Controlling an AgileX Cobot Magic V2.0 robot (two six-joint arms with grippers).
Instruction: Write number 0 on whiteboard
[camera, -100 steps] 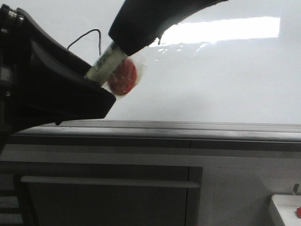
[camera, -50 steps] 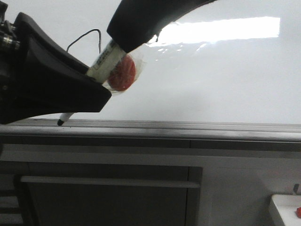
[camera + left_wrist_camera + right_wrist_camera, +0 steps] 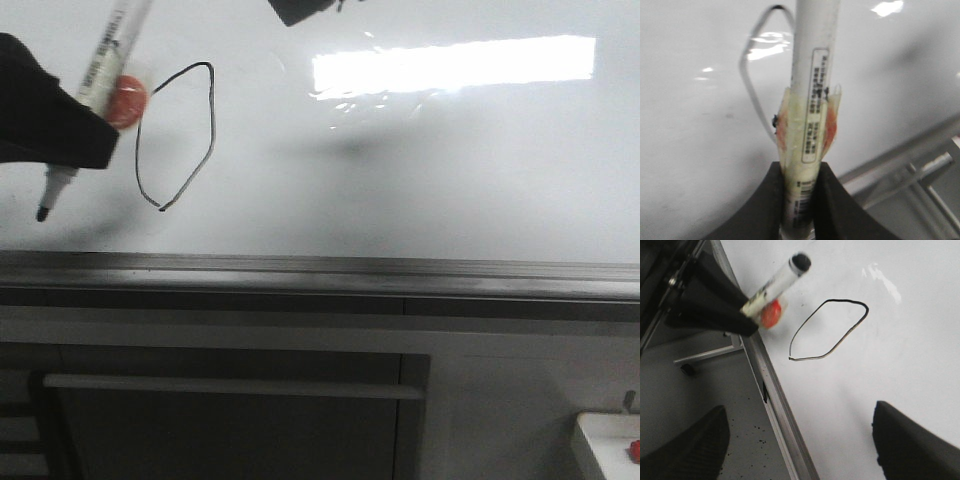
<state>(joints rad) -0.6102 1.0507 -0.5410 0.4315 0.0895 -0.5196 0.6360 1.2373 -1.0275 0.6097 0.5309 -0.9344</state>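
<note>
The number 0 [image 3: 213,120] is a thin black angular loop with a pointed bottom, drawn on the left part of the glossy whiteboard [image 3: 430,180]. It also shows in the right wrist view [image 3: 840,301] and partly in the left wrist view [image 3: 752,90]. My left gripper [image 3: 75,140] is shut on a white marker [image 3: 103,60] with a red pad [image 3: 126,100] taped to it. The marker's black tip [image 3: 42,212] points down, left of the loop. In the left wrist view the fingers [image 3: 835,200] clamp the marker [image 3: 812,100]. My right gripper [image 3: 800,450] is open and empty, over the board's ledge.
A grey metal ledge [image 3: 350,268] runs along the board's lower edge. Below it is a dark grey cabinet with a bar handle [image 3: 230,385]. A white object with a red piece [image 3: 612,445] is at the bottom right. A bright light reflection [image 3: 450,65] lies on the board.
My left gripper has moved left and up with the marker. The right arm has risen almost out of the front view. The whole loop now shows.
</note>
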